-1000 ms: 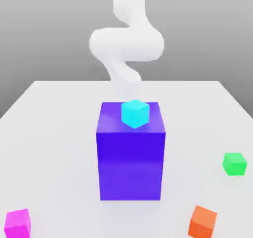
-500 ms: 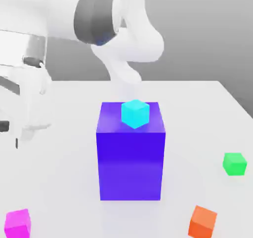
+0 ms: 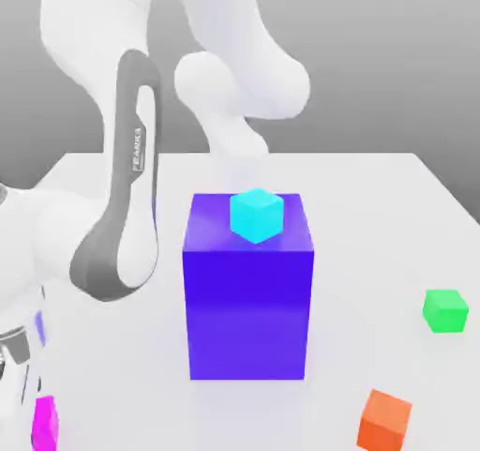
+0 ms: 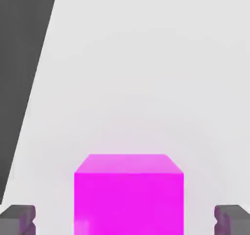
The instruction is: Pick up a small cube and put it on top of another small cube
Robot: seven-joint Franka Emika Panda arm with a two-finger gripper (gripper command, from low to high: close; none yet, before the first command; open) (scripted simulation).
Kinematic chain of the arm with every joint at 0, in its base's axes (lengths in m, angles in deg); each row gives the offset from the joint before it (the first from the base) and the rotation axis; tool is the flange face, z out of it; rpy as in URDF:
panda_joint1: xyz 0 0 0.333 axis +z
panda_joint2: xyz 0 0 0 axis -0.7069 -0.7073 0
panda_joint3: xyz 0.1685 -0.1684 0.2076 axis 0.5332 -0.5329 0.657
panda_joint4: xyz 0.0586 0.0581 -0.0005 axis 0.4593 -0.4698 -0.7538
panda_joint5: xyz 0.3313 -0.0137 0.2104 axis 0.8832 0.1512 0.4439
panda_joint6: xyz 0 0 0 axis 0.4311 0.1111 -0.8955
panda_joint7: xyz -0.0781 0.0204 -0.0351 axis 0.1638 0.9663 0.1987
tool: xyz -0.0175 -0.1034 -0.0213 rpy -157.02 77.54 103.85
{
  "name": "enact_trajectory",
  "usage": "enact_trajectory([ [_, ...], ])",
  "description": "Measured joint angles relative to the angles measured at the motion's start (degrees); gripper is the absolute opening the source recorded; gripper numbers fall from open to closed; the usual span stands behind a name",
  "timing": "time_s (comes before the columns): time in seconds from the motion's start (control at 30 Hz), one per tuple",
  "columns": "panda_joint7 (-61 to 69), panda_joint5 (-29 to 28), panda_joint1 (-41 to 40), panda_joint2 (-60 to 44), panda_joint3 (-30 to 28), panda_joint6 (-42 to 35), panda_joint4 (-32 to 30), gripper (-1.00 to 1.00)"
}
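1. One relation governs the next move: the magenta cube [image 4: 129,204] lies between the two fingers of the pincer [image 4: 125,220], one finger off each of two opposite sides.

2. Pincer state: open, parted wider than the cube, a visible gap on each side. Nothing held; neither finger touches the cube in the hand view.

3. Alignment: cube has no long axis. Its side faces look nearly square to the closing line, so no marked twist of the wrist seems called for. The gaps look roughly even, perhaps slightly tighter on one side.

4. Position in scene: magenta cube on the table [image 3: 347,238], near, at the exterior view's left, partly behind the arm's hand. Single arm, already there; no choice of arm to make.

5. Judgement: step in hand is the grasp, early in the task. Closing straight inward should suit, once depth is right; how low the fingertips sit against the cube, I cannot tell. Too high a pinch might slip.

6. Destination: green cube [image 3: 445,310], well apart, at the exterior view's right and somewhat farther back. Big purple-blue block [image 3: 247,313] stands between, cyan cube [image 3: 256,215] on top; the carry likely needs height or a detour.
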Motion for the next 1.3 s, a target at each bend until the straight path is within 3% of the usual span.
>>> enact_trajectory([
  [0.17,0.00,0.05,-0.07,-0.40,0.07,0.36,0.08,-1.00],
  [0.33,0.21,-1.08,1.36,8.07,0.46,-5.71,-2.22,-1.00],
  [0.83,21.93,-1.64,18.84,23.12,25.81,-5.10,-16.89,-1.00],
  [1.03,32.67,-1.68,35.48,28.71,36.19,-4.94,-22.89,-1.00],
  [1.13,34.74,-6.66,42.23,27.57,38.47,-3.33,-24.07,-1.00],
  [1.3,28.82,-16.46,43.82,21.31,34.55,1.35,-23.78,-1.00],
])
